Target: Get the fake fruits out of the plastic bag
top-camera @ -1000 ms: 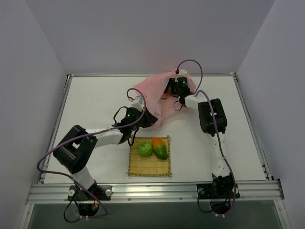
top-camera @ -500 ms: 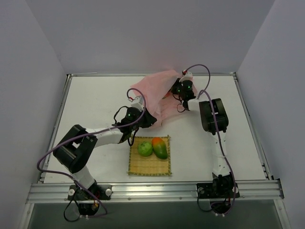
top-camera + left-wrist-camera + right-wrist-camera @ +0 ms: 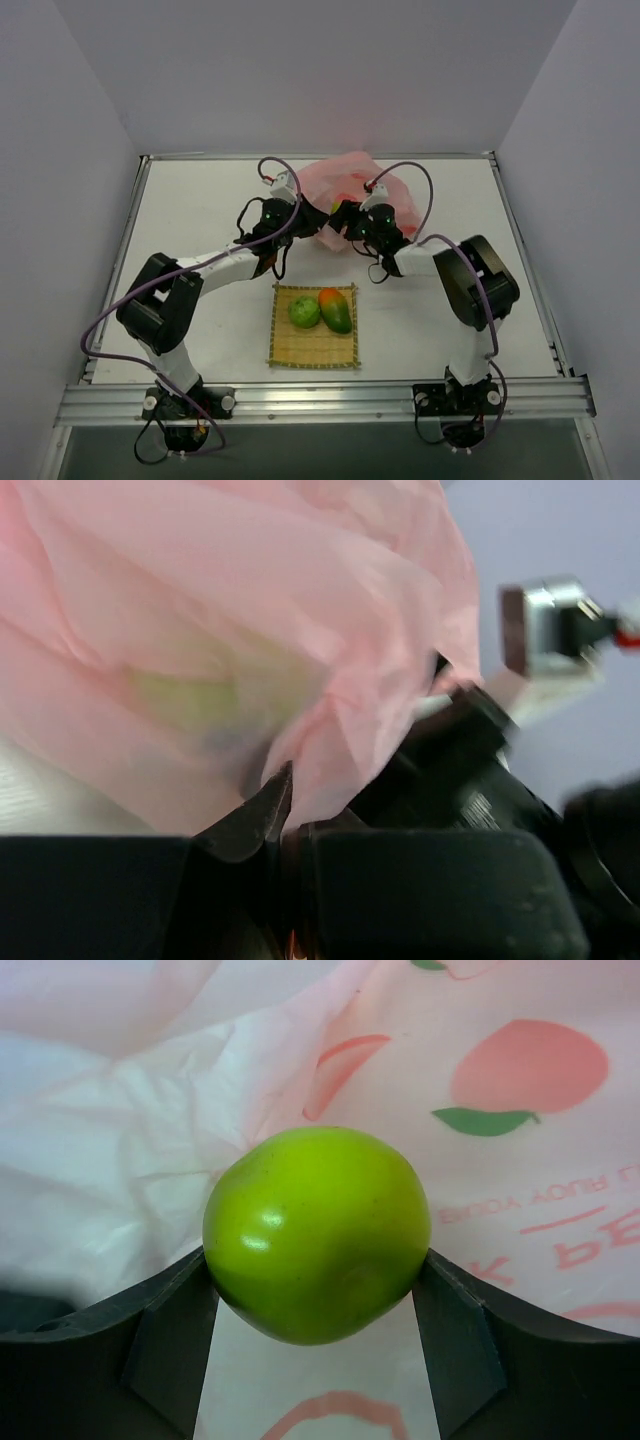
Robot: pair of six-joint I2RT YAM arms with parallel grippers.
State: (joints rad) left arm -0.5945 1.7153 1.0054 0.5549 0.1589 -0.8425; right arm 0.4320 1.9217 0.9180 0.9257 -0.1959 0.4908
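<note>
The pink plastic bag (image 3: 350, 180) lies crumpled at the table's back middle. My left gripper (image 3: 306, 214) is shut on a fold of the bag's film (image 3: 300, 650) at the bag's left edge. My right gripper (image 3: 340, 216) is at the bag's near edge, shut on the yellow-green pear-like fruit (image 3: 316, 1230), which touches both fingers over the printed film (image 3: 520, 1110). That fruit shows as a yellowish patch through the film (image 3: 185, 695) in the left wrist view. The round green fruit (image 3: 304, 312) and the mango (image 3: 336, 310) lie side by side on the bamboo mat (image 3: 312, 350).
The bamboo mat sits in front of both grippers, near the table's front middle. The two grippers are close together, almost touching, by the bag. The right arm's elbow (image 3: 478, 280) stands at the right of the mat. Walls enclose the table at the back and sides.
The right gripper has come up and slightly to the left, from low at the bag's back to its near edge. The bag has sunk into a lower heap. The left gripper has moved farther back.
</note>
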